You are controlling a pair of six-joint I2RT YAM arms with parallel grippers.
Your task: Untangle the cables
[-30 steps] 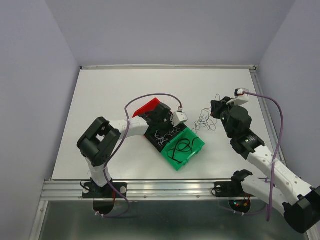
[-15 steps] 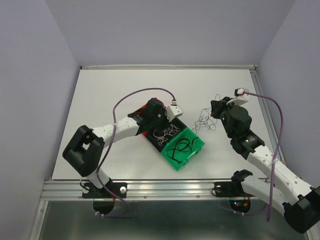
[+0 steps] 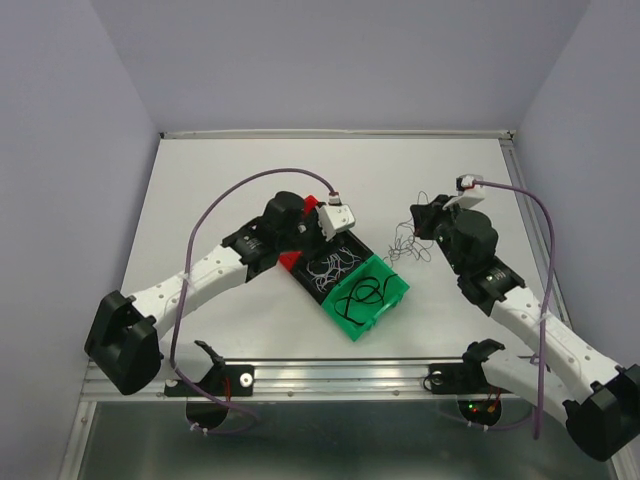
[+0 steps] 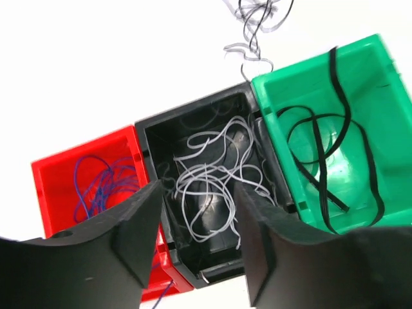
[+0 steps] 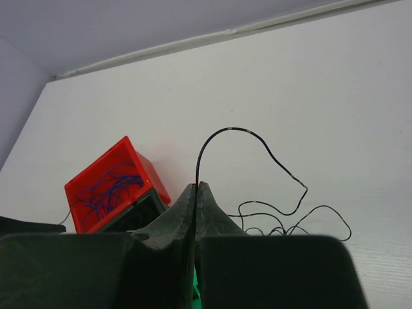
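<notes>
Three bins stand in a row: a red bin (image 4: 84,151) with blue-purple cables (image 4: 103,187), a black bin (image 4: 193,112) with white cables (image 4: 212,174), and a green bin (image 4: 386,116) with black cables (image 4: 322,148). A tangle of thin black cables (image 3: 405,243) lies on the table right of the bins. My left gripper (image 4: 196,193) hangs open above the black bin's near end, nothing between its fingers. My right gripper (image 5: 196,187) is shut on one black cable (image 5: 257,138), which arches up from its tips and down to the tangle.
The white table (image 3: 220,180) ends in a raised rim at the back and a metal rail (image 3: 320,375) at the front. Mauve hoses loop over both arms. In the right wrist view the red bin (image 5: 95,161) sits left of the shut jaws.
My left gripper has gone from shut to open and risen higher over the bins. White cables lie in the black bin. The right gripper shifted slightly left.
</notes>
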